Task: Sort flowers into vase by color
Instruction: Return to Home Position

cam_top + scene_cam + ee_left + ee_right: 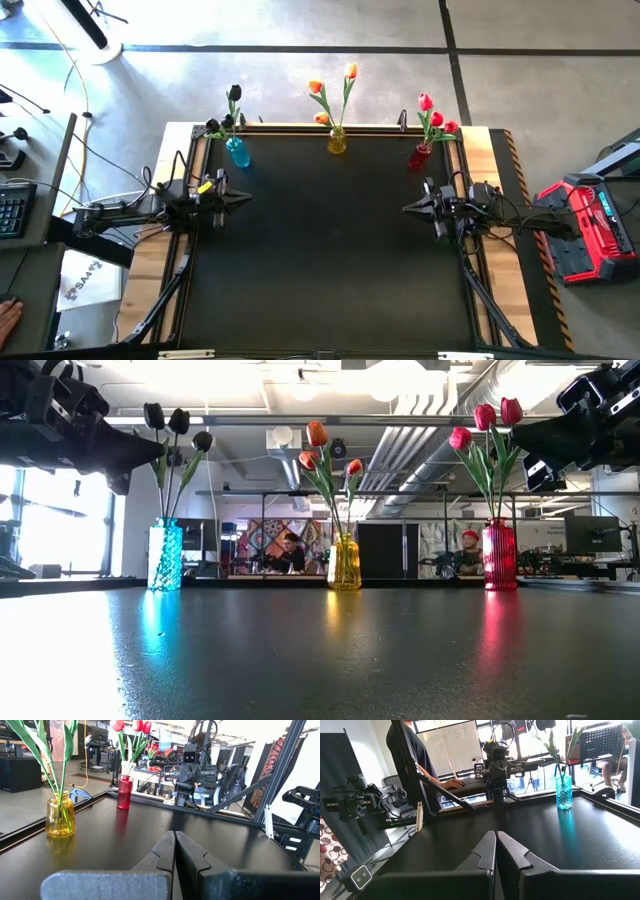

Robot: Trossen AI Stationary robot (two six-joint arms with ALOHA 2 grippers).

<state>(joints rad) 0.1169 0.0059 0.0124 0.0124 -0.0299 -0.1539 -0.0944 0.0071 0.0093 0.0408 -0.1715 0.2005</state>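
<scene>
Left arm [112, 210] and right arm [510, 212] facing each other, jaws closed, empty.

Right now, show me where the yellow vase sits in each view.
High view: yellow vase, mid far edge of the table.
Low view: centre.
Left wrist view: nearer the camera than the red vase.
Right wrist view: not in it.
Shared landmark: the red vase, in those three views.

Black tabletop [330, 250], finely pebbled, dull sheen catching coloured reflections. Pale bare wood border [148, 275]. Translucent glassy blue vase [165, 557] faceted, yellow vase [344, 563] smooth, red vase [499, 556] ribbed. Matt dark plastic on left hand [174, 836] and right hand [496, 836].
</scene>
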